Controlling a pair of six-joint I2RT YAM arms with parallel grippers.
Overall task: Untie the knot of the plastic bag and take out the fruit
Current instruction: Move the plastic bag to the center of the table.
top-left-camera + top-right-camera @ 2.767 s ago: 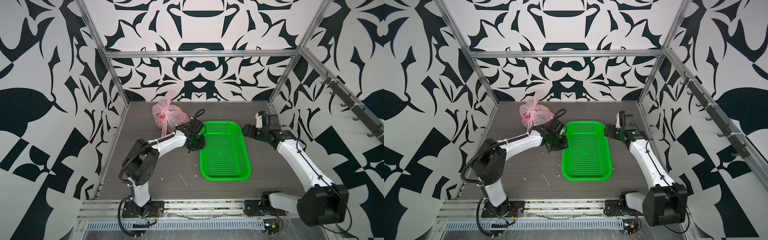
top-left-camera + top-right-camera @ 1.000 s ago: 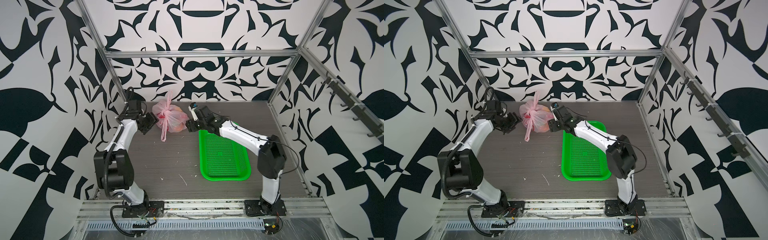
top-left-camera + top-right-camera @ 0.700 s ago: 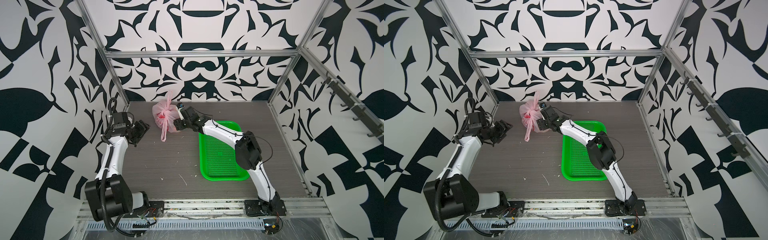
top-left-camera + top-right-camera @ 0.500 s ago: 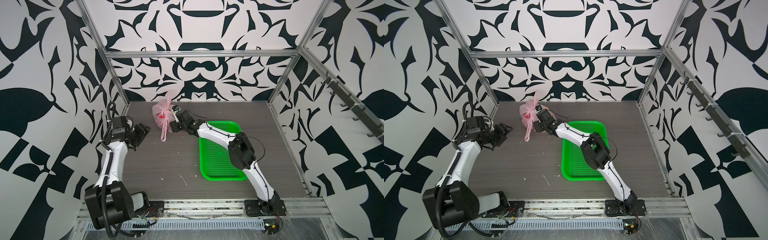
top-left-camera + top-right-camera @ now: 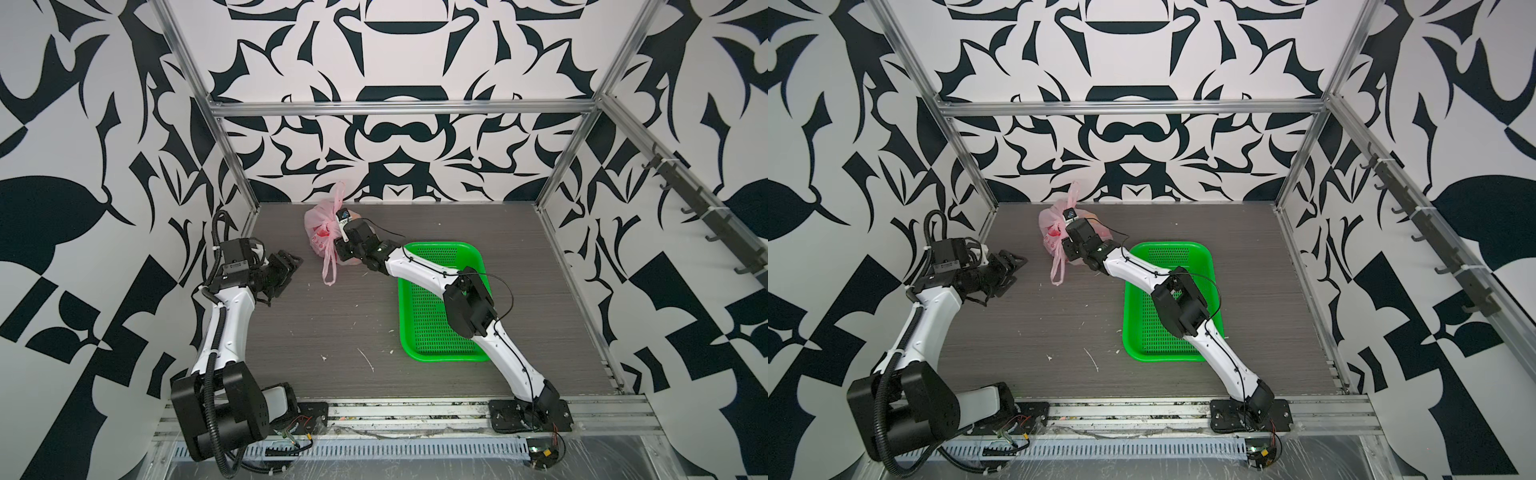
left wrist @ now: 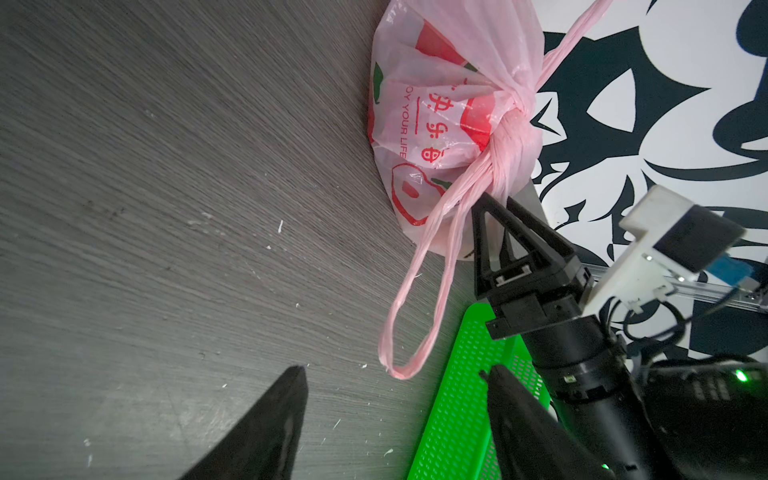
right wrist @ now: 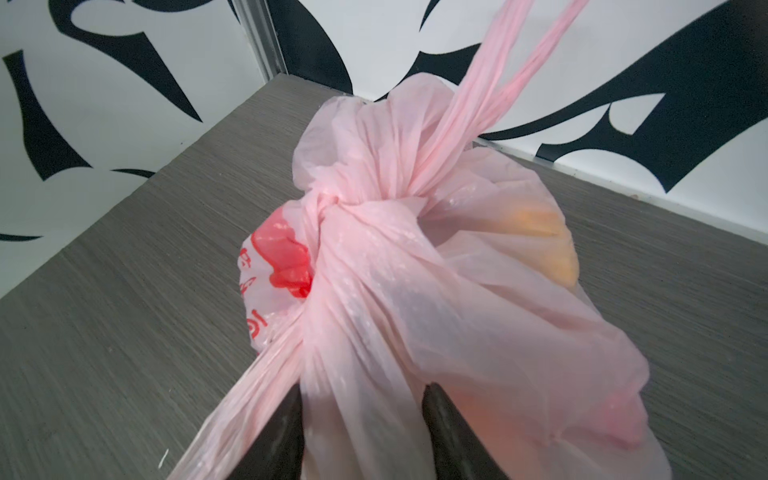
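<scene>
- the bag sits on the grey worktop at upper centre-left in both top views, close to the back wall.
- the knot is tied tight, so the bag is closed.
- one loop trails down onto the worktop towards the bottom of the frame. another loop stands up against the back wall.
- fruit: an orange-yellow shape shows through the plastic in the right wrist view. the rest cannot be made out.
- the right claw is at the bag. its fingers stand one on each side of the bunched plastic just under the knot, both touching it. whether they pinch it cannot be told.
- the right arm reaches across the upper left part of the green basket, which lies near the bag, to its lower right.
- the left claw is open and holds nothing. it is over the worktop left of centre, to the lower left of the bag and apart from it.
- in the left wrist view its fingers spread wide, and the end of the trailing loop shows between their tips.
</scene>
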